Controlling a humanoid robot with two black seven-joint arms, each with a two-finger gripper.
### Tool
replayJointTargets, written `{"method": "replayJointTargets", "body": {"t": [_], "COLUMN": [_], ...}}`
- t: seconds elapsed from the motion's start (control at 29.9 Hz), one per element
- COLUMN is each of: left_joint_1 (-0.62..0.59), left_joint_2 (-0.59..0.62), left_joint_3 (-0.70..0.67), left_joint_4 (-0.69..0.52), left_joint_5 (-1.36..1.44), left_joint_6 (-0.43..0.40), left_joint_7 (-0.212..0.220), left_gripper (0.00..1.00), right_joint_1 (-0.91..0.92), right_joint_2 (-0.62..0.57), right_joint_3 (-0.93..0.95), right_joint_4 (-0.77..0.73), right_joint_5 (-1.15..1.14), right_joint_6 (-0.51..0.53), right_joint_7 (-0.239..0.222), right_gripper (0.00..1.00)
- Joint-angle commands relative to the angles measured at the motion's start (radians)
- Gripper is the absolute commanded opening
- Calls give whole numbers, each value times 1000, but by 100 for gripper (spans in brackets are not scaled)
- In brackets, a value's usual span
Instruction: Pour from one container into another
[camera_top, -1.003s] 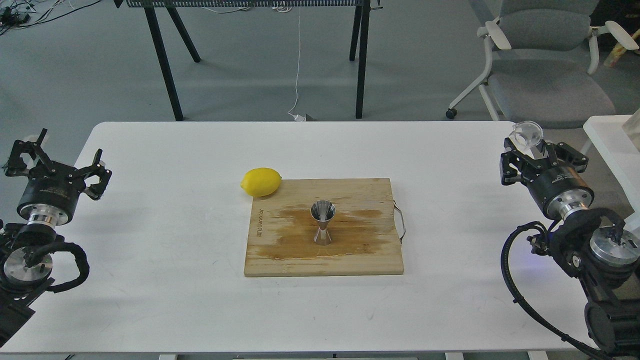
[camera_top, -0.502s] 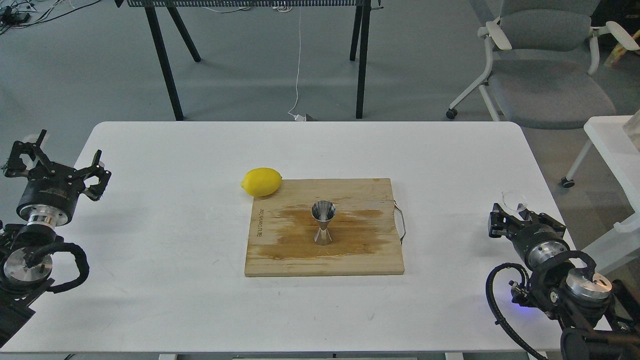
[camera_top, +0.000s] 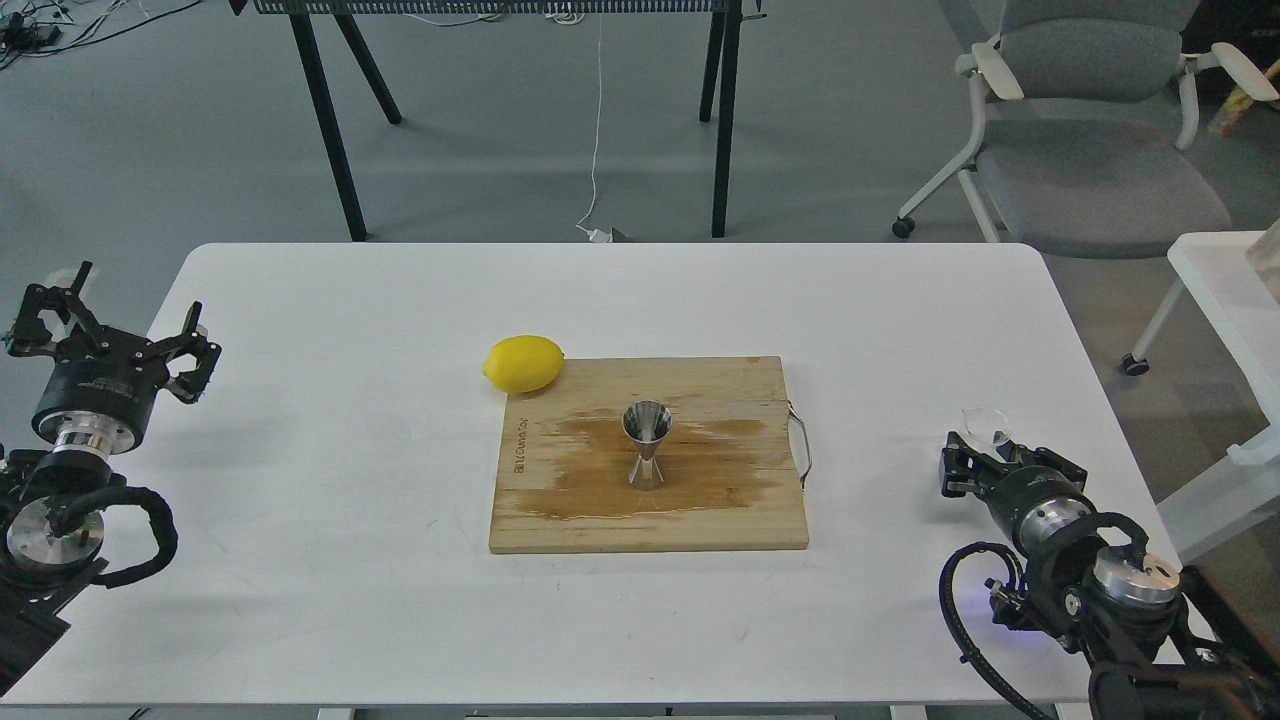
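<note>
The steel jigger (camera_top: 647, 442) stands upright in the middle of the wooden cutting board (camera_top: 730, 515), on a wet brown stain. The small clear cup (camera_top: 985, 423) is at the table's right side, held low between the fingers of my right gripper (camera_top: 983, 452), which is shut on it. That places the cup far to the right of the jigger, past the board's metal handle. My left gripper (camera_top: 115, 318) hovers at the table's left edge, open and holding nothing.
A yellow lemon (camera_top: 522, 363) lies against the board's far left corner. The white table (camera_top: 330, 480) holds nothing else. An office chair (camera_top: 1090, 150) stands behind on the right, black table legs (camera_top: 330, 120) behind, and a second white table (camera_top: 1225, 300) at far right.
My right arm has come down and moved leftward with the cup, from a raised spot at the table's far right edge to low over the table. The left arm barely moved.
</note>
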Motion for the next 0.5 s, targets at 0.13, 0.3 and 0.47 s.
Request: {"method": "replayJointTargets", "body": {"t": [0.13,0.3,0.47], "left_joint_1": [0,0,-1], "left_joint_2": [0,0,-5], "left_joint_3": [-2,0,0], "left_joint_4": [0,11,11], "left_joint_5": [0,0,0], "left_joint_6": [0,0,0], "left_joint_7": [0,0,0], "left_gripper": [99,99,99], "right_joint_1": [8,8,8], "right_joint_2": [17,17,16], "right_joint_3": [-6,-6,-6], "right_joint_4": [-31,-25,-19], "right_joint_5": [-4,-6,-6], "right_joint_6": [5,5,8], "right_joint_7": [0,-2,-2], "right_gripper": [49,59,83]}}
